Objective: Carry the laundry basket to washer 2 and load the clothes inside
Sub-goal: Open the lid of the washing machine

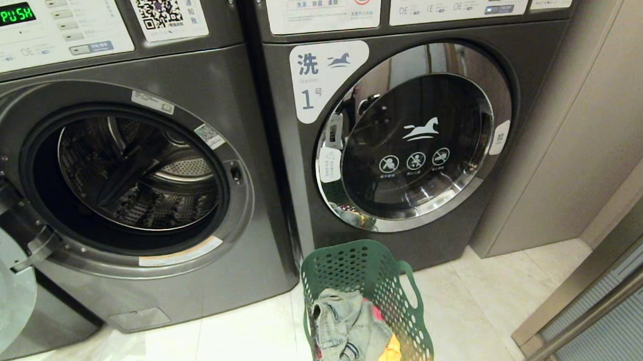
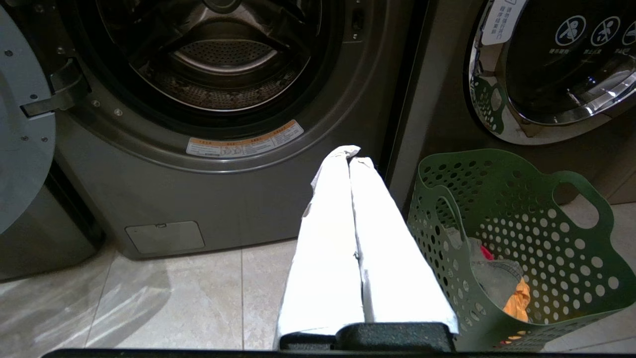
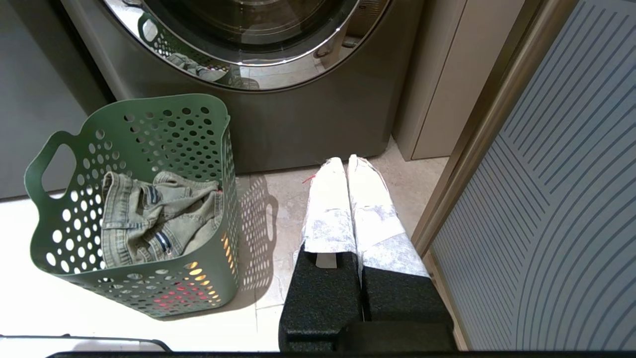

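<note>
The dark green laundry basket [image 1: 352,266] stands on the tiled floor in front of the washer labelled "1" [image 1: 417,138], close to the seam between the two machines. The clothes lie inside it: faded denim [image 1: 344,326] on top, a red piece [image 2: 487,252] and a yellow-orange one [image 1: 389,356] beneath. Left of the basket is the other dark grey washer [image 1: 213,71], its drum [image 1: 136,172] exposed and its number label out of view. My left gripper [image 2: 349,155] hangs shut and empty left of the basket [image 2: 521,209]. My right gripper [image 3: 346,160] hangs shut and empty to the right of the basket [image 3: 164,129].
The left washer's open door [image 1: 1,292] swings out at the far left. A beige wall panel [image 1: 569,137] and a metal-framed striped panel [image 1: 630,297] close off the right side, near my right gripper. Pale tile floor [image 1: 225,342] lies before the machines.
</note>
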Controlling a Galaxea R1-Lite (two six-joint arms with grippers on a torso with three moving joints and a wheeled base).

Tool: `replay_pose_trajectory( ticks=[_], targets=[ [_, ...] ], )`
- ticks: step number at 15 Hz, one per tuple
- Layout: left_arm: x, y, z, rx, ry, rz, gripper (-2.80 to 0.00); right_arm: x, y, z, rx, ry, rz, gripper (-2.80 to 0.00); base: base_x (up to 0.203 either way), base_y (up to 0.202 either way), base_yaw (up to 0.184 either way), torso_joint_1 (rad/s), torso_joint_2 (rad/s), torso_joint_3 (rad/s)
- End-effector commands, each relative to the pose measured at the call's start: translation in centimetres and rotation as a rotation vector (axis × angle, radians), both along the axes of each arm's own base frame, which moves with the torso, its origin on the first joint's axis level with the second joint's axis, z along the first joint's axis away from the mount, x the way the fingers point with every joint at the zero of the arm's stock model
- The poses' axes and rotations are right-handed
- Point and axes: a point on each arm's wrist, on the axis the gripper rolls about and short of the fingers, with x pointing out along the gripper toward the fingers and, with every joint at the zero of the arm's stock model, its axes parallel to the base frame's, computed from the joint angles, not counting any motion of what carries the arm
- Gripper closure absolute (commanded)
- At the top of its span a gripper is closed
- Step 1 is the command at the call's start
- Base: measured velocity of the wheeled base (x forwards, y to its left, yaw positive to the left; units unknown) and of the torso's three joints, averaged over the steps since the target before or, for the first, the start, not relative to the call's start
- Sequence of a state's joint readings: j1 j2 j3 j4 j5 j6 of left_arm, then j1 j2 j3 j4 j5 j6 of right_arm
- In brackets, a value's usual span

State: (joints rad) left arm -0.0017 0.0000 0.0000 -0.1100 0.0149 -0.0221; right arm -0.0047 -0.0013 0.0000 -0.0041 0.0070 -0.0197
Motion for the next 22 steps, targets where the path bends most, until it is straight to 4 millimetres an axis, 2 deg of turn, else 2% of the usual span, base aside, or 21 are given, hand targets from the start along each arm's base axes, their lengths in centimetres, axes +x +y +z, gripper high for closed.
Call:
replay_pose_trajectory(
  ticks=[1, 9, 18, 22],
  targets=[
    [0.34, 0.00, -1.11, 0.000, 0.041, 0.001, 0.00, 0.01, 0.00, 0.01, -0.003, 0.001, 0.001, 0.00, 0.000, 0.000, 0.000, 0.000, 0.00, 0.000],
    [0.34, 0.00, -1.09, 0.001, 0.040, 0.001, 0.00, 0.00, 0.00, 0.00, 0.008, -0.001, -0.001, 0.00, 0.000, -0.004, 0.111, 0.000, 0.00, 0.002],
    [0.34, 0.00, -1.09, 0.002, 0.040, 0.000, 0.00, 0.01, 0.00, 0.01, 0.009, 0.001, -0.001, 0.00, 0.000, 0.000, 0.000, 0.000, 0.00, 0.000],
    [0.33, 0.00, -1.09, 0.002, 0.040, -0.001, 0.00, 0.00, 0.00, 0.00, 0.009, -0.001, -0.001, 0.00, 0.001, 0.156, -0.004, 0.001, 0.00, 0.004]
  ],
)
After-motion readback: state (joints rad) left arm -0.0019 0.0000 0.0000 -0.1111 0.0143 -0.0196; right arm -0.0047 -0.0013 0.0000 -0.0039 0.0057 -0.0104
